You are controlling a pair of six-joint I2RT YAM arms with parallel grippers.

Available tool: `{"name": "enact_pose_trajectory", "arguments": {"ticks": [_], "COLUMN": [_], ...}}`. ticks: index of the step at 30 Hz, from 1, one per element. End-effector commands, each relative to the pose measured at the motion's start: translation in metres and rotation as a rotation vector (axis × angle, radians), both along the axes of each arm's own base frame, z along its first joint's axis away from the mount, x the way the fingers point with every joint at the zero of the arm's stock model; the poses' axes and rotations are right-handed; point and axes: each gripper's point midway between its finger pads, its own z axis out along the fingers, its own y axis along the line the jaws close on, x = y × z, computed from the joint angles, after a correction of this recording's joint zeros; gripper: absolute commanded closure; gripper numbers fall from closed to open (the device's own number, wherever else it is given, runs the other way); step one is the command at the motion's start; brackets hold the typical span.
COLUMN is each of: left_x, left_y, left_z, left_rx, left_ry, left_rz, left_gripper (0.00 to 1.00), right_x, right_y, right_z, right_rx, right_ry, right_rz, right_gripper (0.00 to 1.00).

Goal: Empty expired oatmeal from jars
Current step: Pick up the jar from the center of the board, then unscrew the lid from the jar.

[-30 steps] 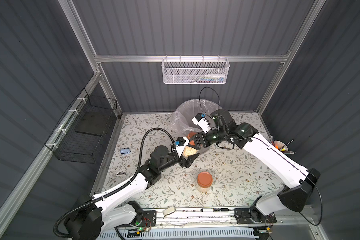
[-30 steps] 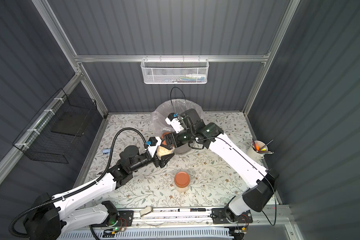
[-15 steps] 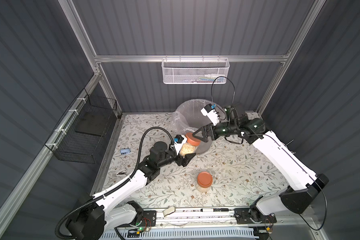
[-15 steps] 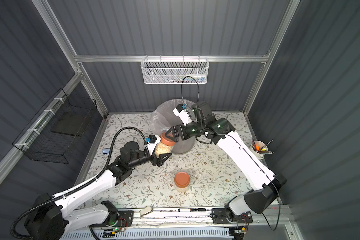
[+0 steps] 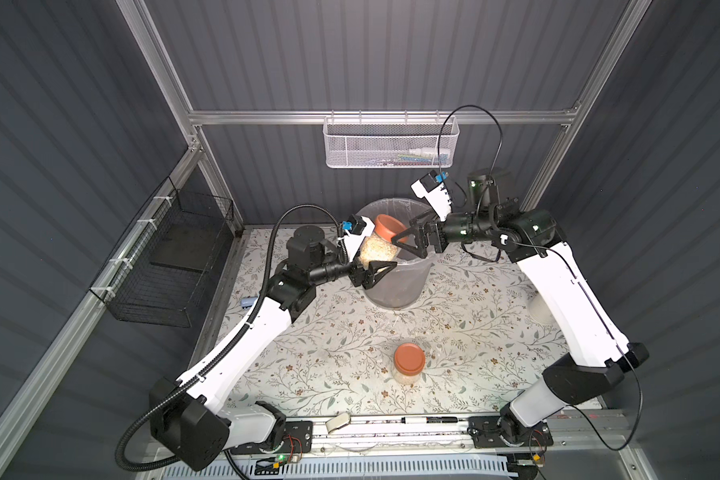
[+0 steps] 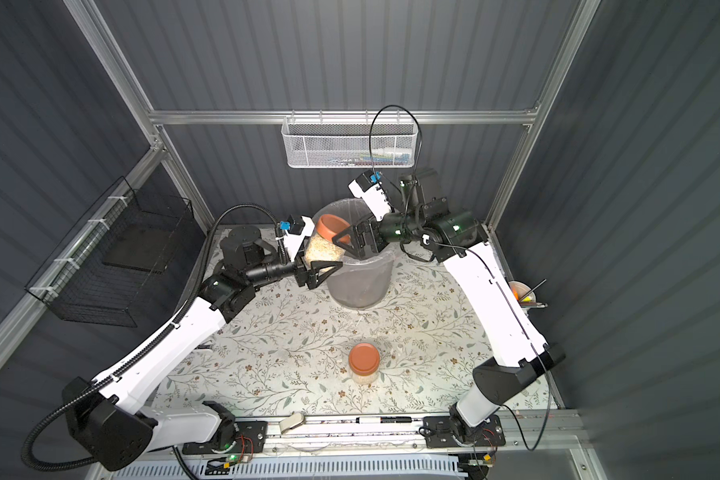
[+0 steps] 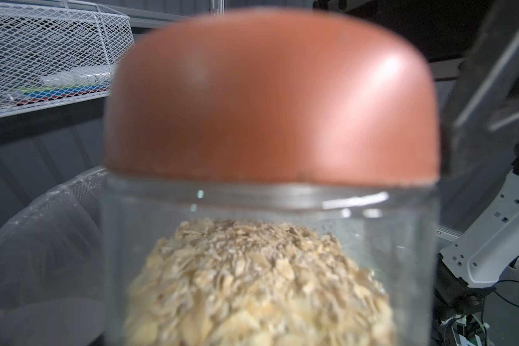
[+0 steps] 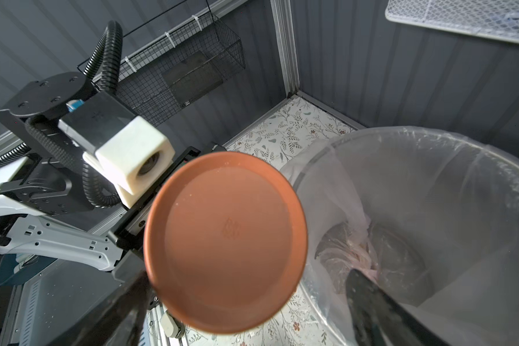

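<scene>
Over the bin (image 5: 408, 282) rim, left gripper (image 5: 368, 258) clamps the tilted jar (image 5: 378, 250) of oatmeal (image 7: 252, 284) by its body, right gripper (image 5: 406, 233) spread wide around the seated lid (image 5: 386, 226); judged light, rigid, slick, so grasp the lid's rim.

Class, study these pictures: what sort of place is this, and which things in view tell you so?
Probably a robot test booth staged as a pantry: left arm and right arm on a rail, aluminium-framed grey walls, a floral tablecloth with a lined bin.
</scene>
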Motion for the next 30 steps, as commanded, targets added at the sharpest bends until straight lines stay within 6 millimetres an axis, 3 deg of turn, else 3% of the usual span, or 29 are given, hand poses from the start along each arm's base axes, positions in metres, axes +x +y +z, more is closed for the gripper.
{"name": "enact_pose_trajectory", "arguments": {"ticks": [1, 8, 14, 22, 23, 30], "left_x": [0.000, 0.025, 0.040, 0.053, 0.054, 0.059], "left_y": [-0.005, -0.010, 0.003, 0.005, 0.005, 0.002], "left_z": [0.022, 0.014, 0.019, 0.027, 0.038, 0.044], "left_rx": [-0.018, -0.058, -0.094, -0.080, -0.086, -0.093], "left_ry": [-0.061, -0.071, -0.084, -0.075, -0.098, -0.098], "left_rz": [-0.080, -0.061, -0.030, -0.040, -0.038, -0.054], "left_gripper": [1.00, 1.00, 1.00, 1.00, 1.00, 1.00], "right_x": [0.013, 0.038, 0.057, 0.067, 0.067, 0.080], "right_y": [0.008, 0.011, 0.004, 0.013, 0.015, 0.024], "right_z": [0.007, 0.000, -0.009, 0.001, 0.002, -0.003], "right_rx": [0.037, 0.057, 0.053, 0.080, 0.087, 0.115], "right_ry": [-0.018, 0.024, 0.048, 0.053, 0.056, 0.080], "right_rz": [0.029, 0.028, -0.009, 0.015, 0.023, 0.032], "right_gripper": [0.01, 0.02, 0.06, 0.01, 0.01, 0.01]}}
